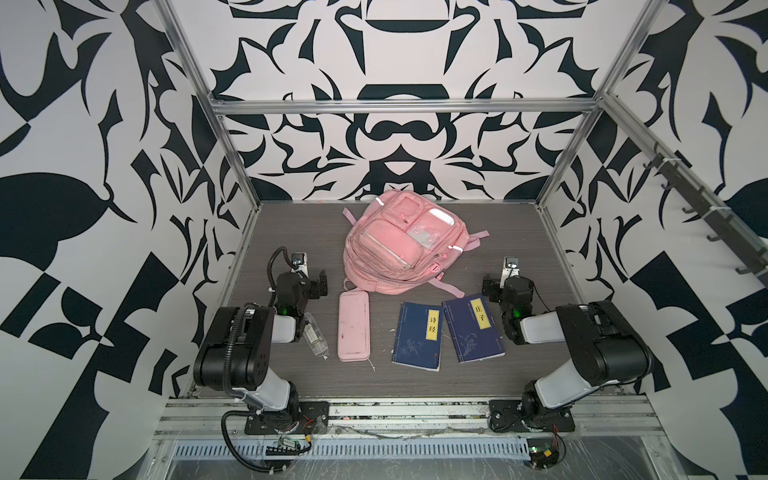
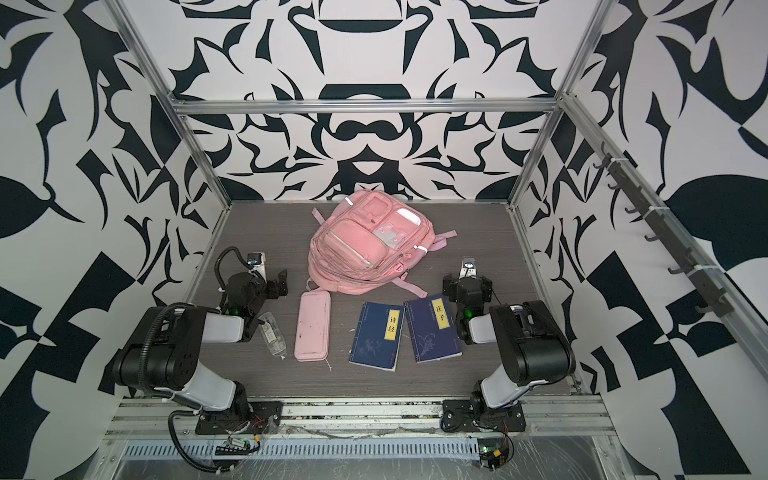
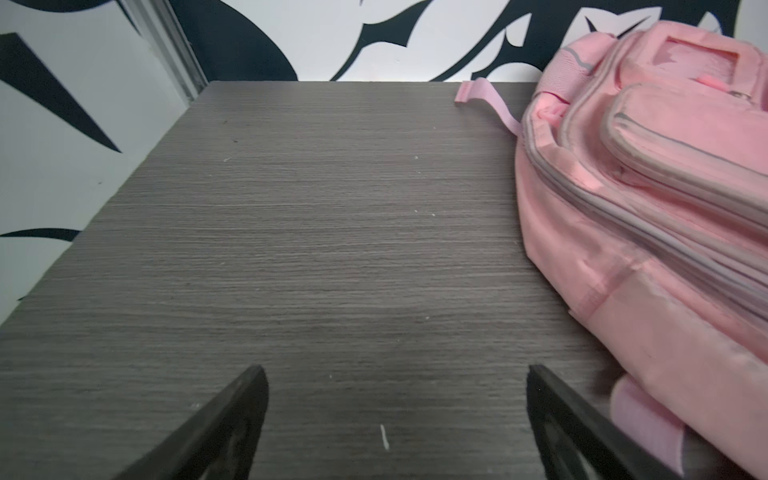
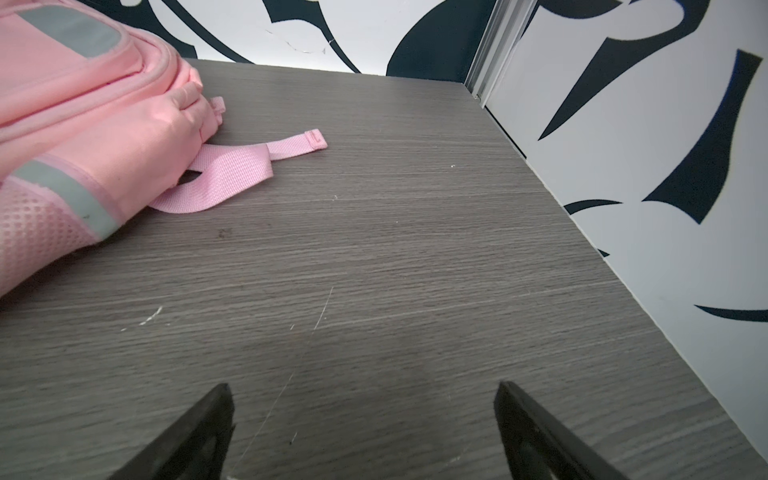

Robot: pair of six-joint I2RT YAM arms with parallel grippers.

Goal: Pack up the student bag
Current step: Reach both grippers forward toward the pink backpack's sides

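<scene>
The student bag (image 1: 399, 241) (image 2: 365, 245), a soft pink backpack, lies front side up at the back middle of the grey table, and its pockets look zipped. My left gripper (image 1: 309, 279) (image 3: 395, 370) hovers low over bare table just left of the bag (image 3: 644, 208). It is open and holds nothing. My right gripper (image 1: 508, 280) (image 4: 361, 386) is to the right of the bag (image 4: 83, 116), near a loose pink strap (image 4: 232, 166). It is also open and holds nothing.
In front of the bag lie a flat pink pencil case (image 1: 354, 326) and two blue books (image 1: 417, 336) (image 1: 473, 327). A clear plastic bottle (image 1: 316, 336) lies by the left arm. Patterned walls close in the table (image 1: 291, 232), and a hook rail (image 1: 702, 216) runs along the right wall.
</scene>
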